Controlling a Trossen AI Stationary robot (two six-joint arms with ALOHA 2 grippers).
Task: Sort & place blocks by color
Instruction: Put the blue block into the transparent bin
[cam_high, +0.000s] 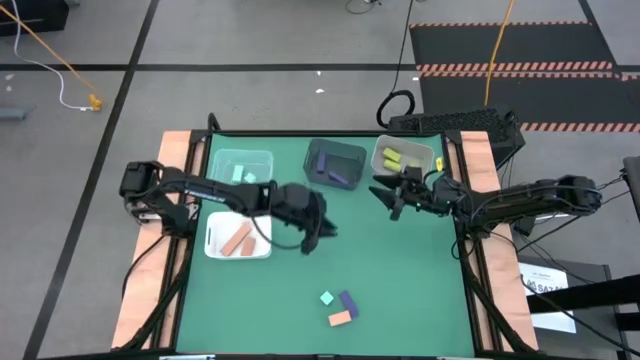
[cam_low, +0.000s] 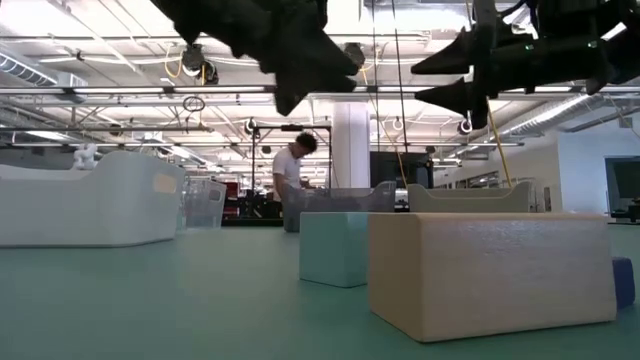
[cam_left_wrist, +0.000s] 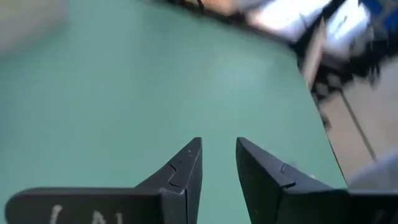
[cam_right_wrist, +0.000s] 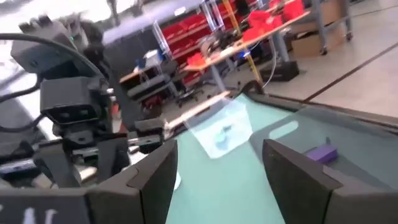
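Observation:
Three loose blocks lie near the table's near edge: a mint one (cam_high: 327, 298), a purple one (cam_high: 347, 303) and a salmon bar (cam_high: 341, 318). The low view shows the salmon bar (cam_low: 490, 270) close up, with the mint block (cam_low: 335, 248) behind it. My left gripper (cam_high: 318, 228) hovers over mid-table, well short of them; its fingers (cam_left_wrist: 219, 149) stand a narrow gap apart with nothing between. My right gripper (cam_high: 390, 195) hangs open and empty (cam_right_wrist: 221, 152) beside the bin of yellow-green blocks (cam_high: 398, 160).
Along the far edge stand a clear bin (cam_high: 243, 165) holding two mint blocks, a dark bin (cam_high: 335, 162) holding two purple blocks, and a light grey bin (cam_high: 410, 150) holding yellow-green blocks. A white tray (cam_high: 215, 240) at the left holds salmon blocks. Bare green mat lies between the grippers and the loose blocks.

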